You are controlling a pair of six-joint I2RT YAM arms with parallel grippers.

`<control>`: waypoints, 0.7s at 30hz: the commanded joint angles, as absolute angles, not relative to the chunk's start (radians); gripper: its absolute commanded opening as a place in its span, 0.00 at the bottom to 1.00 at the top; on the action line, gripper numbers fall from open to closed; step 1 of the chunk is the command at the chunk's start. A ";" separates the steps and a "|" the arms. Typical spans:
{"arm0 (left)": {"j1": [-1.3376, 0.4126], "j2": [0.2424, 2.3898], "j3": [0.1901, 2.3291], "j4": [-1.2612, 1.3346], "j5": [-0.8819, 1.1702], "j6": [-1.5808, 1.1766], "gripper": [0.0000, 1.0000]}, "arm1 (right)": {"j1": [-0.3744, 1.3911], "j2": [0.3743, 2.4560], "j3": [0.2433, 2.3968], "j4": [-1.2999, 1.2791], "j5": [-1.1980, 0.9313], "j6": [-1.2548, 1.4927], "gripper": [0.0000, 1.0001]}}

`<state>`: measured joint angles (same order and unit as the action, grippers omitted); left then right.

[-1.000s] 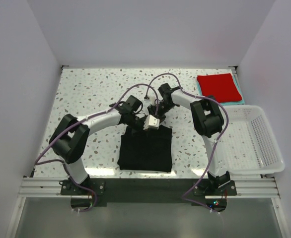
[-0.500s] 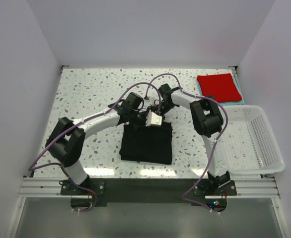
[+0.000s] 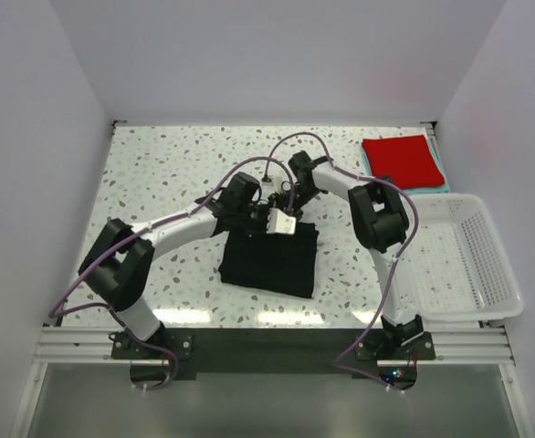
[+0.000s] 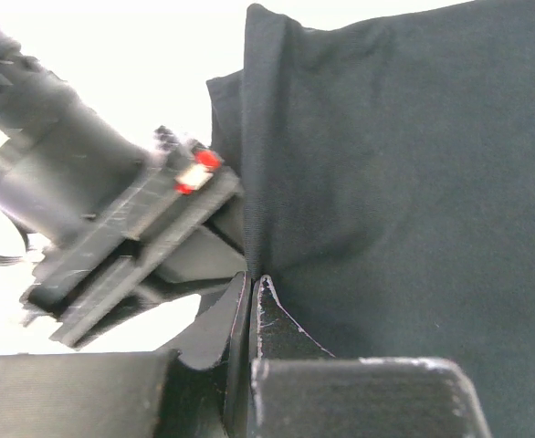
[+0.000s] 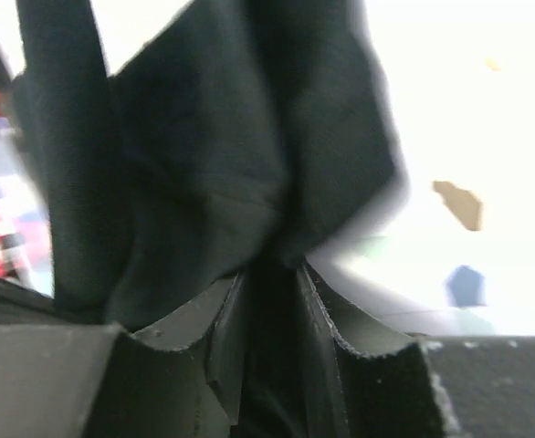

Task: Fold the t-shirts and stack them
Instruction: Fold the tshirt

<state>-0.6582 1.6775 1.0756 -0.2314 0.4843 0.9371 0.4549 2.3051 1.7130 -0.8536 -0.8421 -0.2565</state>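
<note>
The folded black t-shirt point(image 3: 272, 260) lies mid-table, its far edge lifted by my left gripper. My left gripper point(image 3: 254, 217) is shut on the far edge of the black t-shirt point(image 4: 404, 164), its jaws pressed together on a fold. My right gripper point(image 3: 290, 208) is shut on a bunch of the same black cloth point(image 5: 204, 155) close beside it. The folded red t-shirt point(image 3: 401, 161) lies at the far right on top of the teal t-shirt point(image 3: 443, 173), of which only a rim shows.
A white mesh basket point(image 3: 459, 260) stands at the right edge of the table, below the red shirt. The speckled tabletop point(image 3: 158, 182) spreads to the left. Purple cables loop over both arms.
My left gripper has moved away from the arm bases and slightly up, dragging the black t-shirt's far edge with it; the shirt now lies a bit farther back and skewed.
</note>
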 commanded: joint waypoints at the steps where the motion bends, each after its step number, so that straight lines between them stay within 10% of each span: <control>1: -0.670 1.592 1.005 -0.195 0.508 0.976 0.00 | 0.449 2.272 1.811 -0.888 -0.681 -0.330 0.32; 21: -0.821 1.384 0.712 0.086 0.284 1.040 0.00 | 0.522 2.385 1.830 -1.178 -0.904 -0.489 0.14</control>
<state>-0.8127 1.4242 0.7216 -0.0029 0.3164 1.0325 0.5282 2.3348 1.8423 -1.0981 -0.8516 -0.4301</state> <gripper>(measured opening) 0.020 0.141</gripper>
